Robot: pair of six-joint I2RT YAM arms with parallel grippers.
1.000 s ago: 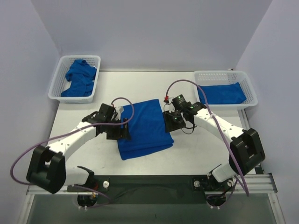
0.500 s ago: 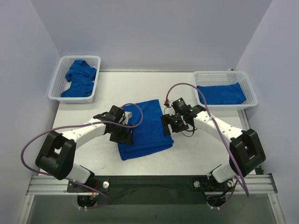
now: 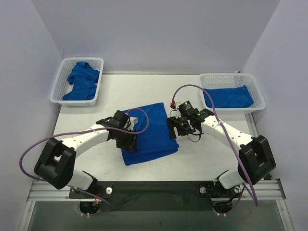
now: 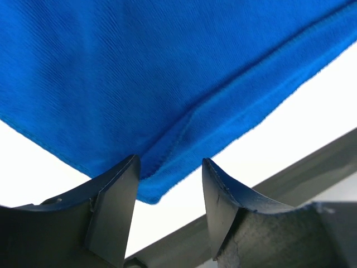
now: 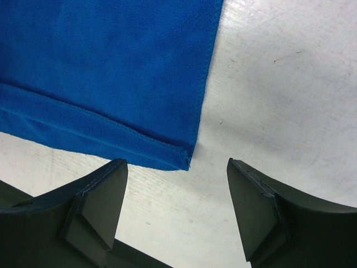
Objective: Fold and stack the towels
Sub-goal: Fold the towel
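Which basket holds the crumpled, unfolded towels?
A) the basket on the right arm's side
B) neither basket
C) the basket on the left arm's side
C: the left basket holds the crumpled towels, while the right basket holds a flat folded towel.

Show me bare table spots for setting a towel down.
Bare: white table strip between left white basket and right white basket; also front patch right of the folded blue towel. Crowded: left gripper and right gripper flank that towel.
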